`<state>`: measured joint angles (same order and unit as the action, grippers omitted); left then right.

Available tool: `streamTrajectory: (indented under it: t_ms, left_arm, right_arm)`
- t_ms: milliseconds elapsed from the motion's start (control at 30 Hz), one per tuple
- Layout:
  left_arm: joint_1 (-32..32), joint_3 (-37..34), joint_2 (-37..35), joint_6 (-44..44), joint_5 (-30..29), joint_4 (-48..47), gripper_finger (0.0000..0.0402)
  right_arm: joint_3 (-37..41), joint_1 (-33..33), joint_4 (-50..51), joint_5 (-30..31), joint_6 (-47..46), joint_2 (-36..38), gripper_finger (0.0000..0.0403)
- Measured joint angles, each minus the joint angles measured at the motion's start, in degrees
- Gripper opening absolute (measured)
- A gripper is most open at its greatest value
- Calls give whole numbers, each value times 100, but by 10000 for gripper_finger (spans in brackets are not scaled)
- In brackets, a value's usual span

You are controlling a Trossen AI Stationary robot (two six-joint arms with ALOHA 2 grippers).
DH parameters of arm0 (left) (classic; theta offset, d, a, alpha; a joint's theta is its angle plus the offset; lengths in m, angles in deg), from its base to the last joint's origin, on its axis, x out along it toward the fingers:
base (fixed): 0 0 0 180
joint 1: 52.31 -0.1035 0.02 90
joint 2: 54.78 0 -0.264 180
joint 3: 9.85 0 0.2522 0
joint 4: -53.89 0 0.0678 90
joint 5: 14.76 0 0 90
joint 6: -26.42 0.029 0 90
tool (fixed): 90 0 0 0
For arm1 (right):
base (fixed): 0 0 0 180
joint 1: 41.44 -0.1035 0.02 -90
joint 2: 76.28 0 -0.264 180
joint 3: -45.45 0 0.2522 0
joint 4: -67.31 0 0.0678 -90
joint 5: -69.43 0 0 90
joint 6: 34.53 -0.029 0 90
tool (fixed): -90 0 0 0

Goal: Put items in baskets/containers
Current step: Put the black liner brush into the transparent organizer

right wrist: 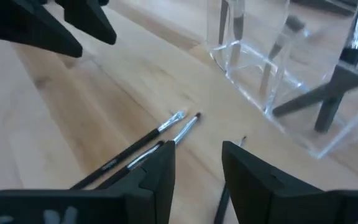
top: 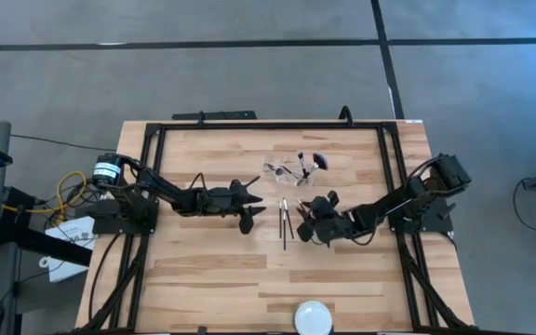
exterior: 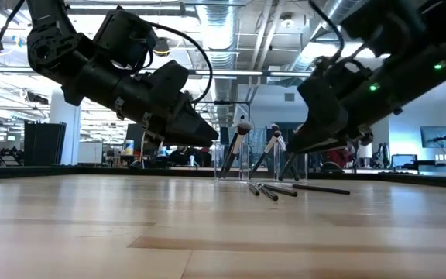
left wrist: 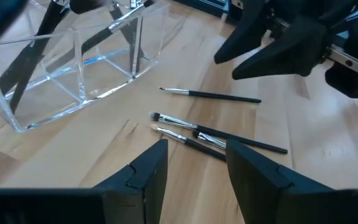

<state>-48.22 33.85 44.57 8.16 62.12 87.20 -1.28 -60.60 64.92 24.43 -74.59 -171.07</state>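
Three slim dark-handled brushes (top: 284, 220) lie flat on the wood between my grippers, also seen in the left wrist view as brushes (left wrist: 210, 127) and in the right wrist view as brushes (right wrist: 157, 140). Just beyond them stands the clear container (top: 289, 170), whose walls (left wrist: 73, 74) hold several brushes leaning upright, one with a dark fan head (top: 314, 163). My left gripper (top: 255, 212) hovers open to the left of the loose brushes (left wrist: 194, 168). My right gripper (top: 302, 212) hovers open to their right (right wrist: 197, 168). Neither touches anything.
A white round disc (top: 313, 317) sits at the table's near edge. A black frame (top: 268, 125) runs along the far edge and both sides. In the low view the loose brushes (exterior: 285, 188) lie in front of the container (exterior: 258, 159). Bare wood stretches toward the near edge.
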Motion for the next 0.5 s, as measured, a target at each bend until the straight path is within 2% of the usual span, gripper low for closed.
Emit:
streamTrajectory:
  t_ms: [133,267,500]
  left_arm:
    - [72,0,0,0,134,0,159]
    - [99,0,0,194,266,0,159]
    - [106,0,0,299,334,66,159]
  right_arm:
    - [141,-420,63,274,-598,-64,121]
    - [223,-848,-29,1113,-795,-333,121]
    - [166,-1023,-402,1365,-1119,-1372,120]
